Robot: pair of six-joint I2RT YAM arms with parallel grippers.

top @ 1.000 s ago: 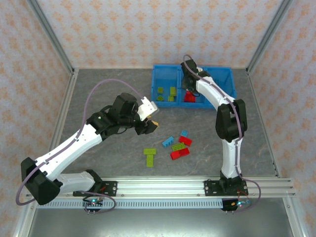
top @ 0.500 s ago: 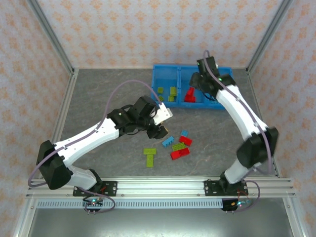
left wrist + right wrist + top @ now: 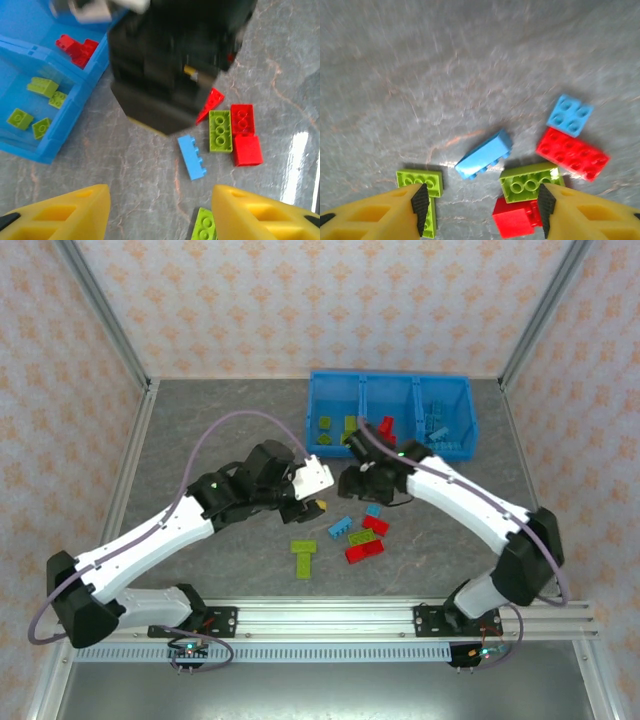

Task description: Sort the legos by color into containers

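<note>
Start with the grey table (image 3: 200, 430): both arms are working over its centre. The left arm (image 3: 150, 540) runs from its base at the near left, up and to the right, with the wrist bent toward the loose bricks. The right arm (image 3: 470, 505) rises from its base, folds at an elbow on the far right, and reaches back left across the table.

The blue bin (image 3: 440, 452) sits at the far edge, right of centre. You find yellow-green bricks (image 3: 335, 428) in its left compartment, red bricks (image 3: 385, 426) in the middle one and light blue bricks (image 3: 435, 418) in the right one.

The left gripper (image 3: 160, 215) hovers above the table, fingers apart with nothing between them. The right gripper (image 3: 482, 220) points down over the loose group, fingers likewise spread wide and empty.

That group lies between the bin and the arm bases:
- a red brick (image 3: 572, 153)
- a yellow-green brick (image 3: 530, 181) touching a second red brick (image 3: 517, 217)
- a light blue brick (image 3: 484, 154)
- a small light blue square (image 3: 570, 115)
- a yellow-green T-shaped pair (image 3: 422, 192), set apart to the left
</note>
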